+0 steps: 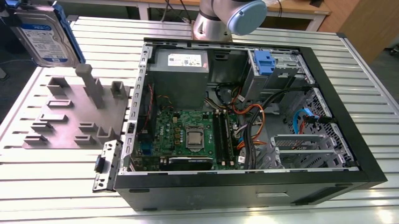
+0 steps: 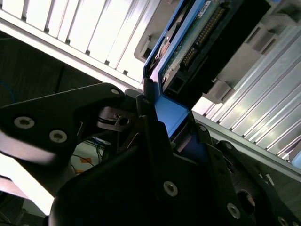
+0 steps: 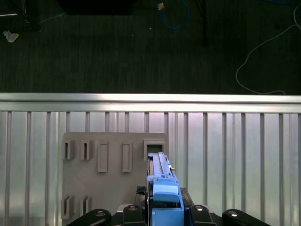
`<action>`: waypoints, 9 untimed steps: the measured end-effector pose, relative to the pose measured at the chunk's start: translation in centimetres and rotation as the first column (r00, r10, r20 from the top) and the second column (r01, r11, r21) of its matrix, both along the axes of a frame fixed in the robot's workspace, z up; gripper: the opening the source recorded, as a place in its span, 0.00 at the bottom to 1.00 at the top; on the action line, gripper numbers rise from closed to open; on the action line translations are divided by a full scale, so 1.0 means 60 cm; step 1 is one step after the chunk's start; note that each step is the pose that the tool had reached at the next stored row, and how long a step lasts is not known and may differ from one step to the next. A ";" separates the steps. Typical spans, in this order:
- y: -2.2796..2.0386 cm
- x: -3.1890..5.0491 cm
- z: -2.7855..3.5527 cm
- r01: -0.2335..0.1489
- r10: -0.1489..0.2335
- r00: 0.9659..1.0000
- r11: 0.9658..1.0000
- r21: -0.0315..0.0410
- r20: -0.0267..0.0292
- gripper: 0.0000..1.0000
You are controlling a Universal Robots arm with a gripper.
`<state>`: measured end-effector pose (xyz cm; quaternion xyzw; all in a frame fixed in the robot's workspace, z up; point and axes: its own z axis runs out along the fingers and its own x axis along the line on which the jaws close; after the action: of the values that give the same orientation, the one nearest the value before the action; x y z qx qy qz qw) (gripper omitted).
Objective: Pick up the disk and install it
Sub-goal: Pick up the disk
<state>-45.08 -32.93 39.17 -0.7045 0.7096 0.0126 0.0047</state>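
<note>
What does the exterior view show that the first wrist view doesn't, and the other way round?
The exterior view has the open computer case, with its green motherboard and a grey metal box inside. The first wrist view has the dark floor beyond the table's edge, a blue cable lying there, and the pincer shut on the disk, seen edge-on. Both show the disk, the grey slotted tray and the ribbed metal table.
</note>
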 end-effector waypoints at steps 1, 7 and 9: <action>0.0000 0.000 0.001 0.000 0.000 1.000 1.000 0.000 0.000 0.36; 0.0000 0.000 0.004 0.000 0.000 1.000 1.000 0.000 0.000 0.36; 0.0000 0.000 0.006 0.000 0.000 1.000 1.000 0.000 0.000 0.36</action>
<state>-45.08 -32.93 39.51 -0.7045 0.7096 0.0126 0.0047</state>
